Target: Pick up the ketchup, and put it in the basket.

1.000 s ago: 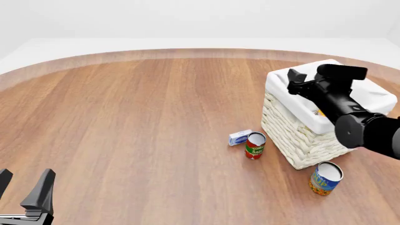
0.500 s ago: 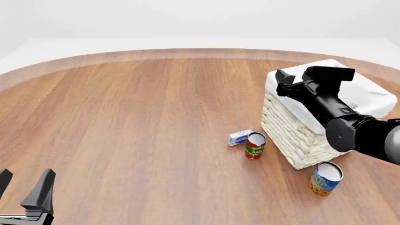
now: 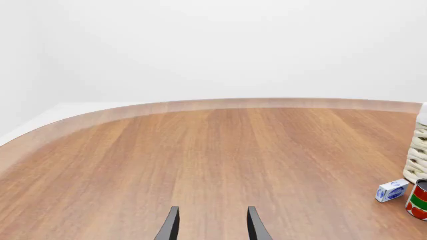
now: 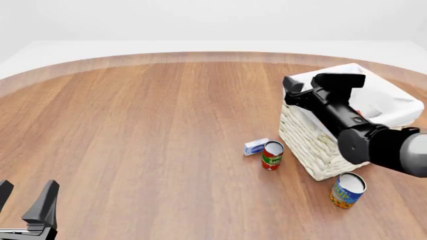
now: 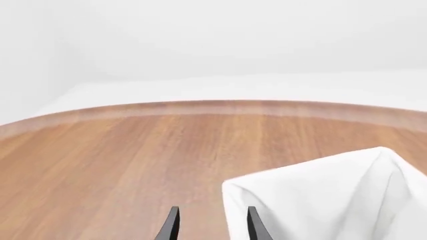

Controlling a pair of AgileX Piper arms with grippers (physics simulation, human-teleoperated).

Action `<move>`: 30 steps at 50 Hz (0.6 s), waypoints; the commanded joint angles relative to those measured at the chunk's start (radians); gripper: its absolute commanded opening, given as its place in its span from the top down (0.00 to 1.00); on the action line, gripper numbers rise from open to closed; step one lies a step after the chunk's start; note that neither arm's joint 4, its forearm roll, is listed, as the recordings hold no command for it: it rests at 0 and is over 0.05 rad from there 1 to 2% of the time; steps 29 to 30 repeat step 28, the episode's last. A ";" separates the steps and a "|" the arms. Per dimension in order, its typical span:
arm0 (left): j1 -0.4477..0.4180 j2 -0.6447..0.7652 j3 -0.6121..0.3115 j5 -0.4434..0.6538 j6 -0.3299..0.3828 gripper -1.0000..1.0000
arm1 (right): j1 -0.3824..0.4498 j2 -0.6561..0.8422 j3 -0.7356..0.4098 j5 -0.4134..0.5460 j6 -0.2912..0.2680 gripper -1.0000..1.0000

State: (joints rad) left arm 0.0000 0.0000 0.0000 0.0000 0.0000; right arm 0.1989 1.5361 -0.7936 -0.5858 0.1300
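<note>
The basket [image 4: 313, 145], whitish wicker with a white liner, stands at the right of the table. A small reddish bit [image 4: 358, 114] shows inside it next to my right arm; I cannot tell whether it is the ketchup, which is otherwise hidden. My right gripper [image 4: 293, 92] is open and empty, hovering over the basket's left rim. In the right wrist view its fingers [image 5: 212, 222] are spread above the liner's corner [image 5: 320, 200]. My left gripper [image 4: 27, 190] is open and empty at the near left edge, and it also shows in the left wrist view [image 3: 212, 220].
A red-and-green tomato sauce can [image 4: 271, 155] and a small blue-white box [image 4: 256, 146] stand just left of the basket. A blue-and-yellow can [image 4: 347, 190] stands in front of it. The left wrist view shows the box [image 3: 391, 190], the can [image 3: 419, 200] and the basket's edge [image 3: 419, 150].
My right arm has swung leftward across the top of the basket, so its gripper now hangs over the left rim. The left arm has not moved.
</note>
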 commanded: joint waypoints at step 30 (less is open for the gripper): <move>0.000 0.000 0.000 0.000 0.000 0.00 | 0.081 -0.011 0.019 -0.040 -0.016 0.00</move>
